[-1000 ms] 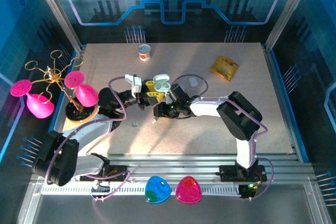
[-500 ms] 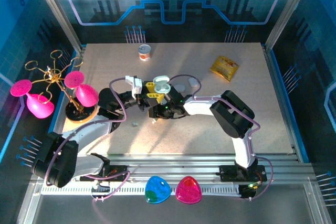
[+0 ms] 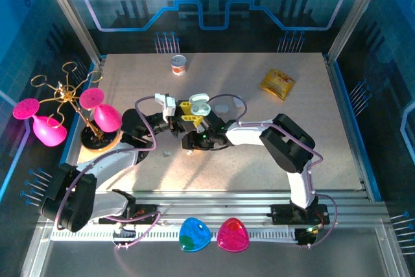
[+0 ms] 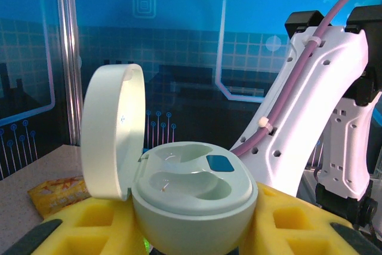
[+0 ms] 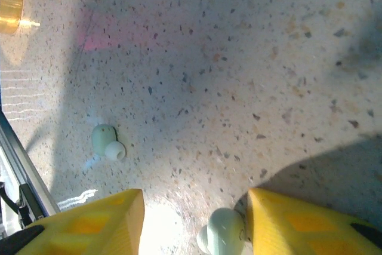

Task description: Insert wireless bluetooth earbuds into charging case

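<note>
Moved since earlier: right claw has slid left and toward the near edge, away from the case and low over the worktop. The left arm has not shifted.
Left claw: closed on the charging case, with a yellow pad on each flank. The case is held off the worktop, lid hinged up, and both sockets look empty.
Right claw: pads stand apart and grip nothing. The near earbud lies between them, touching the inner face of one pad.
Far earbud: on the worktop, off to one side, apart from the claw.
Step in hand: pick-up of the first earbud, by my reading; insertion not yet begun.
Next move calls for: centre the pads about the near earbud and close gently, since it is small and smooth and likely to squirt out. Then lift, turn it to suit a socket, and carry it over to the held case.
Count: earbuds 2 seen; charging case 1; claws 2; small cup 1; snack packet 1.
</note>
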`<control>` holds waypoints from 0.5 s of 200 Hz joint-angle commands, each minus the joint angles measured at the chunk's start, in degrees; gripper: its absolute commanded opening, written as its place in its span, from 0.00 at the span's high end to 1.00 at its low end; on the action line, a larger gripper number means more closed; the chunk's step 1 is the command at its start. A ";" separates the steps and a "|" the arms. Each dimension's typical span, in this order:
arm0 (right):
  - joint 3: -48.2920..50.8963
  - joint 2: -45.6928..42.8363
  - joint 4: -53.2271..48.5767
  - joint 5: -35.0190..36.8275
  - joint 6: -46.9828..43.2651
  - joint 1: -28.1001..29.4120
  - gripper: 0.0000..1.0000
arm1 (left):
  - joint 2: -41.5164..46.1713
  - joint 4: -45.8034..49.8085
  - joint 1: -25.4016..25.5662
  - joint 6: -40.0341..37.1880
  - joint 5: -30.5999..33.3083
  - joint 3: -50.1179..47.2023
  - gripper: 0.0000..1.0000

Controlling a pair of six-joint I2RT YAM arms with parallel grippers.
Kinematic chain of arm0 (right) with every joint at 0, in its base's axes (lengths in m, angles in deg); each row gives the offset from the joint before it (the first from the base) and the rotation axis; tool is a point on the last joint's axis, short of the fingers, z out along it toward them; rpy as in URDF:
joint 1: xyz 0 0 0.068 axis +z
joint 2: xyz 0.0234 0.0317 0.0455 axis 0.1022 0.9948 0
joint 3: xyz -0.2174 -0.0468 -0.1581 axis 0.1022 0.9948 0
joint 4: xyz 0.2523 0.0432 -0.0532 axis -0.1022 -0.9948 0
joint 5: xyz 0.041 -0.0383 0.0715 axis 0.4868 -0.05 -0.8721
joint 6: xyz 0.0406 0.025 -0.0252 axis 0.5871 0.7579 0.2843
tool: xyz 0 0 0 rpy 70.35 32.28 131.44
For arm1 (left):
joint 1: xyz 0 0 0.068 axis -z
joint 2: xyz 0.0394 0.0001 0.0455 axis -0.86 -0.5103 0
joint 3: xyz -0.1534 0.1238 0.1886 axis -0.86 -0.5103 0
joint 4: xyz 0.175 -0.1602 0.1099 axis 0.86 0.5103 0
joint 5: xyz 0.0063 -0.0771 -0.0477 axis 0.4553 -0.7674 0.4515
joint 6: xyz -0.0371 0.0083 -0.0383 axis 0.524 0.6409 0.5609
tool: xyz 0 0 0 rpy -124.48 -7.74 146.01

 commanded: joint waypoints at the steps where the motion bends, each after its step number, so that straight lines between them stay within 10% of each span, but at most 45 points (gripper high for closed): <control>1: 1.57 -2.55 -2.15 2.48 -0.37 0.77 0.53 | 1.27 -0.35 -0.52 -1.21 0.85 -0.29 0.69; 100: 0.78 -1.72 -2.09 0.79 -0.16 2.22 0.68 | 0.97 -0.50 -0.52 -1.21 0.82 0.08 0.69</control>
